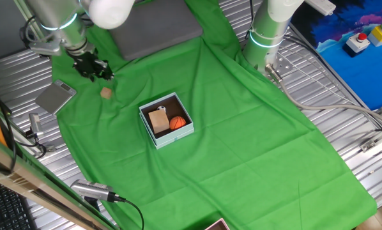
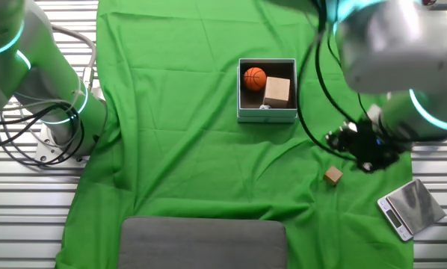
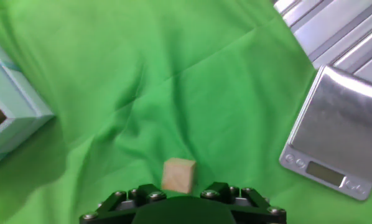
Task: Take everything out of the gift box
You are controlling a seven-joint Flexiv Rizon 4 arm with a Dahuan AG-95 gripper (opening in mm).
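The gift box (image 1: 167, 120) sits open-side up near the middle of the green cloth (image 1: 242, 147), square, so it has no long axis; in one fixed view its corners point roughly to 12, 3, 6 and 9 o'clock. Inside it lie an orange mini basketball (image 1: 177, 123) and a tan wooden block (image 1: 158, 120), side by side and close together; a bit of white shows at the inner wall in the other fixed view, too small to name. A small wooden cube (image 1: 106, 93) rests on the cloth at about 10 o'clock from the box, well apart from it, with open cloth all round. The gripper (image 1: 92, 68) hangs just above and beside that cube, touching nothing I can see. A small digital scale (image 3: 338, 134) lies across the cloth's edge. I cannot tell how wide the fingers stand.
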